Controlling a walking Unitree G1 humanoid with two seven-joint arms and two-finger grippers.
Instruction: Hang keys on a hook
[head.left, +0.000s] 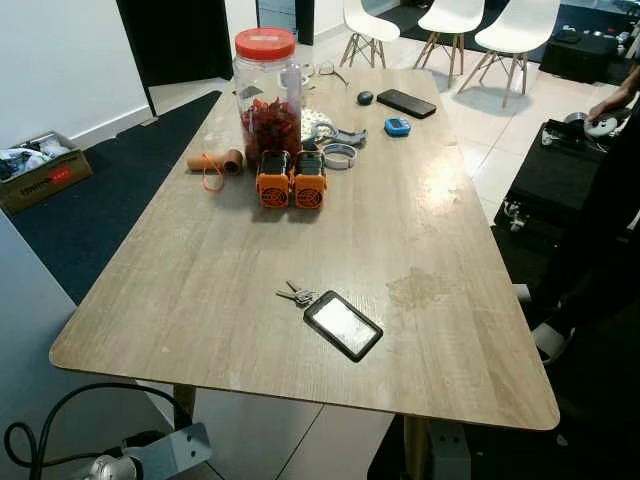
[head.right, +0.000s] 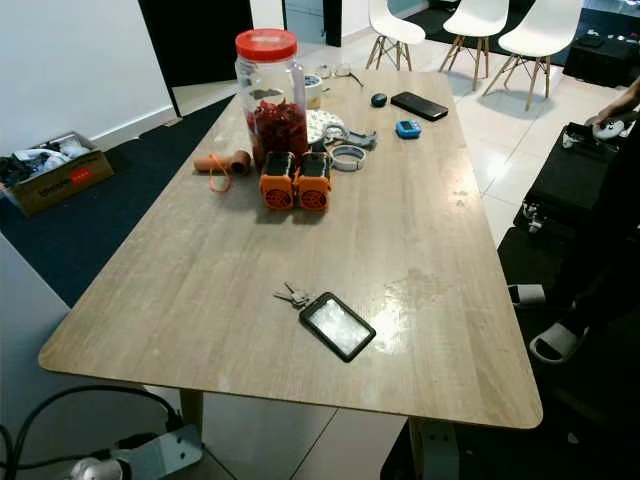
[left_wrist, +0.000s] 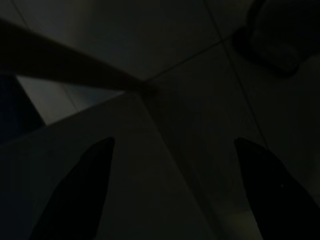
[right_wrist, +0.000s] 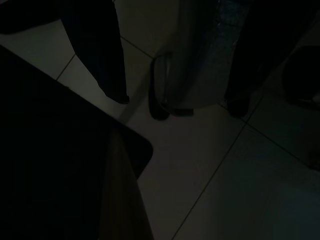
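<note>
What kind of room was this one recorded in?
Probably a home dining or work area: a long wooden table with white dining chairs at its far end, a tiled floor, and a cardboard box by the wall.

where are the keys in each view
Left eye view: keys lie on the table's near part, touching the far-left corner of the black card holder.
Right eye view: keys in the same spot, beside the card holder.
Left wrist view: dark floor, no keys.
Right wrist view: dark floor, no keys.
Shared landmark: the red-lidded jar.
</note>
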